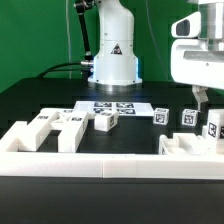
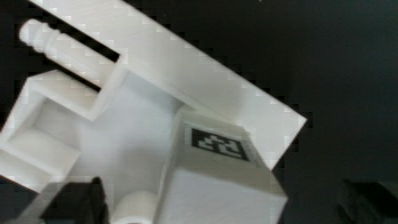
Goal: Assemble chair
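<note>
currently in pieces on the table, jaws apart above the right end

scattered as loose white chair pieces (image 1: 105, 120) across the black table (image 1: 30, 100), in a rough row through the middle of the exterior frame, between the marker board (image 1: 115, 107) behind and the low white wall (image 1: 100, 163) along the bottom. bulkier at the left: two chunky pieces (image 1: 42, 128) just beside each other, a third near them toward the centre. smaller at the right: three small tagged blocks (image 1: 188, 116) standing apart from one another, plus one open-cornered piece (image 1: 185, 146) at the lower right, close to the wall. at the upper right, gripper (image 1: 200, 100) hanging over those blocks, touching none of them as far as can be told. behind the board, top centre, white robot base (image 1: 112, 55) with a triangle mark.

up close in the wrist picture: one white panel piece (image 2: 160, 150) filling most of the frame, black-and-white tag (image 2: 222, 142) on a square block of it, ribbed peg (image 2: 50, 42) jutting from one corner. dark fingertips (image 2: 63, 202) spread wide to either side of that block, holding nothing.
</note>
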Controlling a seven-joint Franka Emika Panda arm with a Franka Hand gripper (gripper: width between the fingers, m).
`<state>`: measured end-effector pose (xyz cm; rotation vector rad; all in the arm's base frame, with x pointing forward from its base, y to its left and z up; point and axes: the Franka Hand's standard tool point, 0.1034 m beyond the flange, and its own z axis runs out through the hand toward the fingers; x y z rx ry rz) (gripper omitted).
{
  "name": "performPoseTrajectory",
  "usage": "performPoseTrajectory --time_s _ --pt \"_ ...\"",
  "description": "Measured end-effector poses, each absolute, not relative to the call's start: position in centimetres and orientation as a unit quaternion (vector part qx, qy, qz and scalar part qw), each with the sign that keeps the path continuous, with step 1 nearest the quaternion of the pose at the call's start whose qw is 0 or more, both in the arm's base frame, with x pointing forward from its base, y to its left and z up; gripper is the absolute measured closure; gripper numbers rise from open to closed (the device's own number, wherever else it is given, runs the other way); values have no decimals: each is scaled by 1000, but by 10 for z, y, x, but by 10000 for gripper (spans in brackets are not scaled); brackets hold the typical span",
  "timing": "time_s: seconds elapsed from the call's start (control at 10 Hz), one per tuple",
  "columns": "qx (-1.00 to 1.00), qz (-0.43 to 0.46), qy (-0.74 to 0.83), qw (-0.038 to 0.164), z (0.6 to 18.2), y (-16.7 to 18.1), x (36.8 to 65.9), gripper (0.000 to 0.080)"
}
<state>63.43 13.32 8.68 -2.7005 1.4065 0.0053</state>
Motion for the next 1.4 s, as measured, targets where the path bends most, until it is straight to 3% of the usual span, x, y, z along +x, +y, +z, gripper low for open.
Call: performPoseTrajectory --time_s 0.2,0.4,1.2,1.4 --pt "-900 0 432 48 87 133 634 151" --pt "-941 -5 335 34 87 132 633 151" --pt "-992 -15 118 33 87 132 635 151" --pt "-999 -19 24 23 87 133 635 151"
